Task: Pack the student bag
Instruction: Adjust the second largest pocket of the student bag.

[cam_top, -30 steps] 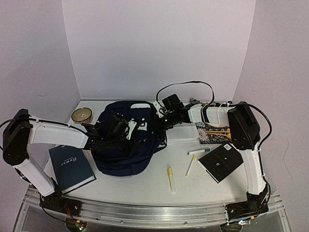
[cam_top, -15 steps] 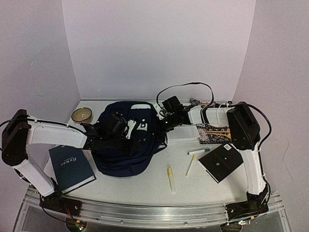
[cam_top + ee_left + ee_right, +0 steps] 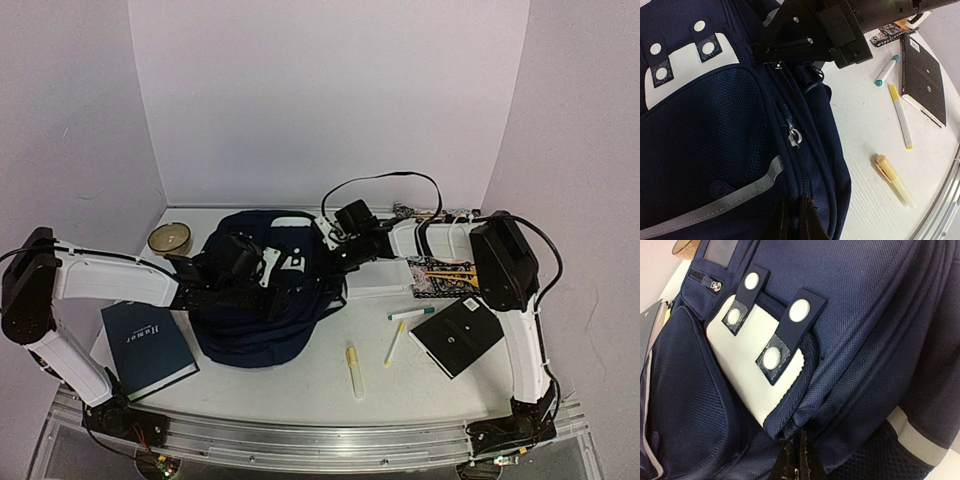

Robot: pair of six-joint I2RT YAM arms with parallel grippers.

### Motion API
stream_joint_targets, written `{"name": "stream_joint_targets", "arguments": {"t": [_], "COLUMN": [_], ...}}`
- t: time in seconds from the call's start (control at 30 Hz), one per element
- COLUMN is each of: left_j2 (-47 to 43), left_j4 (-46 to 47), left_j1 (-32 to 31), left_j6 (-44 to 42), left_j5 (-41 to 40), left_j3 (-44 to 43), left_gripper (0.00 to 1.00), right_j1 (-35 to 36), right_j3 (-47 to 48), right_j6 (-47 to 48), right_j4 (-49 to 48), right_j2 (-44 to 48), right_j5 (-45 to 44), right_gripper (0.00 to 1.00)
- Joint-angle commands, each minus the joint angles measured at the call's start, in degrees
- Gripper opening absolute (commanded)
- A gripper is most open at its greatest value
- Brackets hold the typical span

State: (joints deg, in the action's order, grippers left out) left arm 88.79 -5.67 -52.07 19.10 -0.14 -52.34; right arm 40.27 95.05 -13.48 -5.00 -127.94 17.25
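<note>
My left end effector [image 3: 796,221] pinches the navy student backpack [image 3: 250,325] by its fabric below the zipper. My right end effector [image 3: 798,460] is pressed together against the backpack's far side.

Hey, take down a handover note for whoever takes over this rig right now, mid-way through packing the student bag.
Left claw: shut, pinching student bag fabric.
Right claw: shut on fabric at the bag's right side.
Bag lies mid-table; no opening shows.
Done: nothing visibly packed.
Left to do: open it, load book, highlighter, markers, black notebook.
</note>
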Motion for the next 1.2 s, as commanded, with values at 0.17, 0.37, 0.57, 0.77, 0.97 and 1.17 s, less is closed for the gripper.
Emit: {"name": "stream_joint_targets", "arguments": {"t": [0.17, 0.37, 0.57, 0.77, 0.97, 1.17], "left_j2": [-0.2, 1.9, 2.0, 1.7, 1.1, 0.7], "left_j4": [5.4, 4.9, 4.9, 5.3, 5.2, 5.1], "left_j1": [-0.4, 0.0, 1.3, 1.2, 1.2, 1.1], "left_j6": [2.6, 5.6, 6.9, 4.4, 3.2, 2.8], "left_j5": [-4.4, -8.5, -8.1, -1.5, 2.9, 5.4], "left_j3": [-0.9, -2.8, -3.6, -3.3, -1.4, -1.1], "left_gripper": [0.0, 0.0, 0.0, 0.0, 0.0, 0.0], "right_j1": [0.1, 0.5, 1.5, 1.5, 1.5, 1.4], "right_j3": [-11.5, -21.8, -26.7, -22.3, -14.6, -9.0], "right_j6": [0.0, -1.9, -2.7, -0.1, 6.1, 12.1], "right_j4": [-3.1, -12.5, -15.6, -13.9, -9.9, -6.8], "right_j2": [14.0, 20.1, 21.5, 19.1, 13.9, 9.0], "right_j5": [4.2, 10.4, 10.0, 3.0, -0.2, 2.7], "right_gripper": [0.0, 0.0, 0.0, 0.08, 0.19, 0.3]}}
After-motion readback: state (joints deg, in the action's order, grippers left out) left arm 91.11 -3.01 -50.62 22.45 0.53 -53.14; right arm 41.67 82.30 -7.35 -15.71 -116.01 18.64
